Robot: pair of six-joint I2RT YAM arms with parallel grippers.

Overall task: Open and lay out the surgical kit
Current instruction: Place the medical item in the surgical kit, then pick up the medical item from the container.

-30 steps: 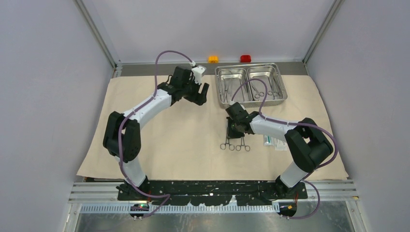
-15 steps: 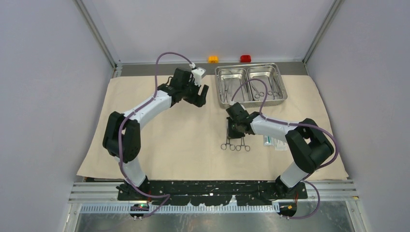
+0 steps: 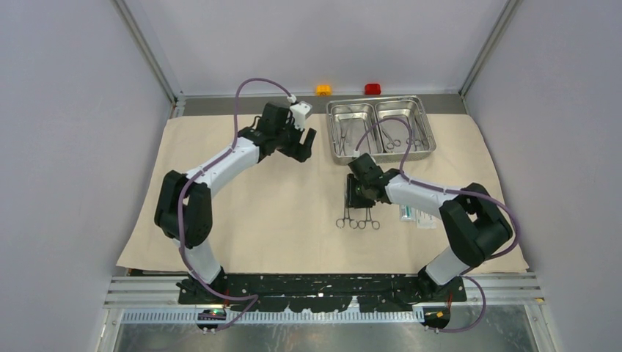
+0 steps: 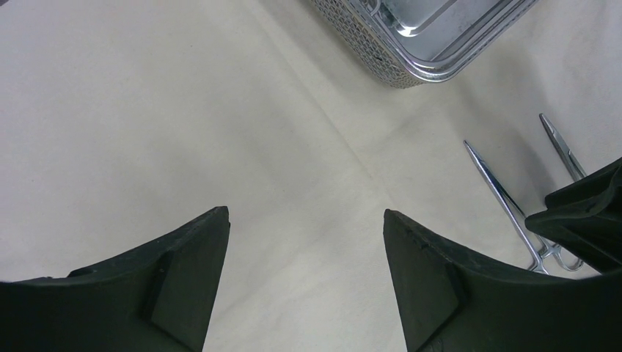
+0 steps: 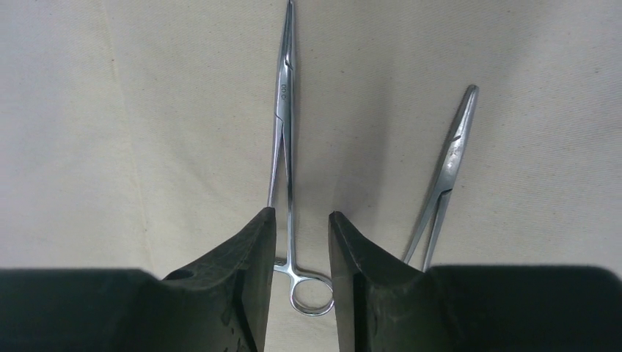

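The beige cloth [image 3: 249, 213] lies spread flat over the table. The steel tray [image 3: 385, 156] stands at the back right with more clamps [image 3: 402, 139] in its right compartment. Two ring-handled clamps [image 3: 358, 220] lie side by side on the cloth in front of it. My right gripper [image 5: 301, 214] is open low over the left clamp [image 5: 284, 110], whose shank runs between the jaws untouched. The other clamp [image 5: 449, 161] lies just to its right. A white and teal packet [image 3: 416, 215] lies right of the clamps. My left gripper [image 4: 304, 220] hovers open and empty above bare cloth, left of the tray [image 4: 418, 44].
A small orange block [image 3: 323, 89] and a red block [image 3: 372, 89] sit on the grey strip behind the tray. Grey walls close in on both sides and the back. My right gripper's black body [image 4: 587, 213] shows at the edge of the left wrist view.
My right gripper's jaws have parted from shut, and the clamp now lies free on the cloth between them. The left arm has hardly moved.
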